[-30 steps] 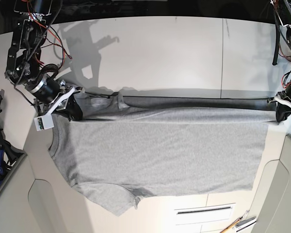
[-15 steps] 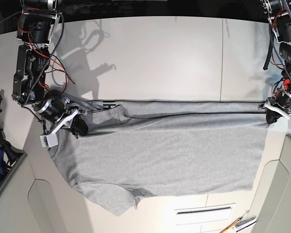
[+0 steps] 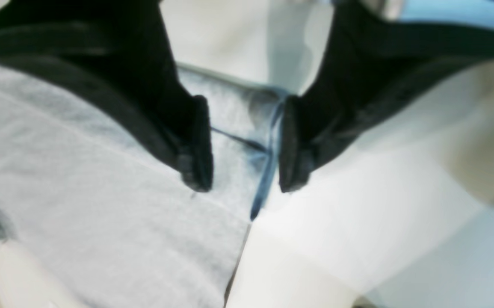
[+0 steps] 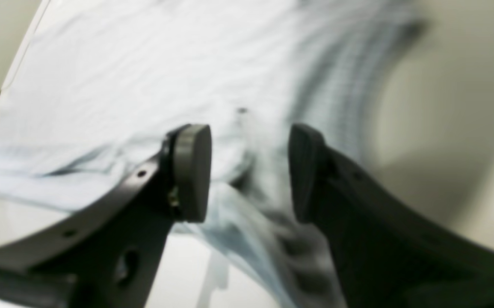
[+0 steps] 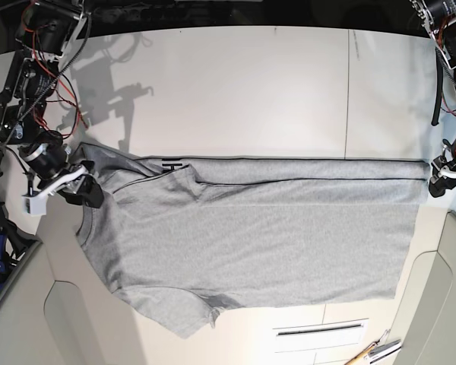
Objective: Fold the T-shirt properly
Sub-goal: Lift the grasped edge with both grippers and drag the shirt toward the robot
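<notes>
Under the left wrist camera, left gripper (image 3: 244, 145) is hovering with jaws apart over the grey T-shirt (image 3: 80, 192) edge, gripping nothing. Right wrist: right gripper (image 4: 249, 171) is gaping too, blurred fabric beneath. Base view: T-shirt is lying folded lengthwise across the white table (image 5: 251, 91).

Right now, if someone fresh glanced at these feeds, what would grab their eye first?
The big grey T-shirt spread across the white table, its far edge folded into a long straight band with a bit of black lettering peeking out near the neck end. Next, the two arms at either end: the right gripper by the collar side and the left gripper at the hem corner. Both wrist views show fingers apart, with cloth beneath them.
</notes>
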Controlling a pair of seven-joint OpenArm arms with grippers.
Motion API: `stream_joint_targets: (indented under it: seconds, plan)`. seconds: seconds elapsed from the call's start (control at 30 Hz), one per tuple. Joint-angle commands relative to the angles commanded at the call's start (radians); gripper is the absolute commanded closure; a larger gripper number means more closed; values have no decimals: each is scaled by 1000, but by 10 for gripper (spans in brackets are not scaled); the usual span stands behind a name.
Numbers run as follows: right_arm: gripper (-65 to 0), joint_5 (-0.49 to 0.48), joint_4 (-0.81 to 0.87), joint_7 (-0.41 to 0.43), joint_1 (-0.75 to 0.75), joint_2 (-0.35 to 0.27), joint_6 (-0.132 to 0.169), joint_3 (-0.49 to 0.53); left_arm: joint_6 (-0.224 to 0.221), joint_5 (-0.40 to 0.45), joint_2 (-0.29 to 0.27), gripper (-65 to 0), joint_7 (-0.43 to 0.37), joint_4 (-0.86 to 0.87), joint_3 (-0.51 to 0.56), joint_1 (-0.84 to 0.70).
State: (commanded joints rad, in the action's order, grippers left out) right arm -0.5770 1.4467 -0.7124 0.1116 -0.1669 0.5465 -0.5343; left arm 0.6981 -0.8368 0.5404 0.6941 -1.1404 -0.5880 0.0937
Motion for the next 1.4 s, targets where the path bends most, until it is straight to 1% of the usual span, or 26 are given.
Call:
stream_joint_targets:
  seconds: [0.07, 0.13, 0.2, 0.27, 0.37, 0.4, 0.47, 0.53, 0.63, 0.7, 0.8, 0.9, 0.97, 1.03, 1.07, 1.1, 1.13, 1.17, 1.2, 1.23, 1.3, 1.33, 1.37, 1.4]
  plan:
    - [-291, -8, 3, -1, -24, -10, 0, -46, 0, -32, 0, -374, 14, 0, -23, -10]
    - [-291, -14, 2, 3, -62, -27, -7, -70, 0, -43, -1, -395, 14, 0, -24, -34]
    - [-291, -17, 2, 14, -106, -44, -27, -75, 0, -43, -10, -396, 13, 1, -25, -60]
    - [-295, -16, 2, 33, -139, -49, -27, -75, 0, -43, -21, -396, 13, 1, -25, -73]
    - [-365, -31, -5, 35, -157, -46, -27, -75, 0, -35, -45, -396, 9, 1, -25, -75]
    - [-379, -33, -15, 35, -157, -47, -27, -75, 0, -25, -56, -396, 8, 1, -25, -76]
    - [-380, -43, -43, 36, -156, -47, -27, -74, 0, 8, -76, -396, -5, 1, -24, -84]
    - [-380, -65, -77, 42, -156, -46, -26, -71, 0, 31, -92, -396, -34, 2, -24, -95]
    - [-380, -78, -123, 65, -153, -46, -24, -55, 0, 42, -109, -396, -44, 2, -17, -97]
    - [-380, -77, -137, 82, -153, -42, -22, -38, 0, 42, -112, -396, -51, 2, 1, -96]
    - [-380, -78, -138, 89, -150, -20, -23, -22, 0, 60, -111, -396, -90, 2, 38, -97]
    - [-380, -75, -138, 111, -146, 2, -23, -2, 0, 72, -111, -395, -94, 2, 59, -96]
    - [-380, -56, -138, 114, -132, 19, -23, 9, 0, 72, -111, -395, -99, 2, 60, -94]
    - [-380, -45, -138, 114, -116, 29, -24, 23, 0, 72, -111, -382, -100, 2, 60, -94]
    - [-380, -39, -138, 114, -109, 32, -26, 26, 0, 74, -111, -350, -100, 2, 60, -94]
    - [-379, -28, -138, 114, -105, 35, -26, 29, 0, 79, -111, -295, -100, 2, 60, -94]
    - [-378, -21, -138, 115, -103, 35, -27, 31, 0, 89, -111, -223, -100, 2, 60, -94]
    - [-360, -21, -138, 122, -103, 35, -27, 31, 0, 95, -111, -163, -100, 2, 60, -94]
    - [-318, -21, -138, 130, -103, 35, -26, 31, 0, 96, -111, -119, -100, 2, 60, -94]
    - [-256, -21, -138, 130, -103, 35, -26, 31, 0, 95, -111, -81, -100, 2, 60, -94]
    - [-102, -21, -138, 130, -101, 35, -26, 31, 0, 94, -111, 0, -100, 1, 60, -93]
    - [-32, -21, -138, 135, -101, 34, -26, 31, 0, 94, -111, 0, -100, 1, 60, -93]
    - [0, -21, -138, 137, -101, 35, -22, 31, 0, 94, -111, 0, -100, 1, 60, -93]
    - [0, -21, -138, 137, -101, 34, -9, 31, 0, 94, -111, 0, -100, 1, 60, -93]
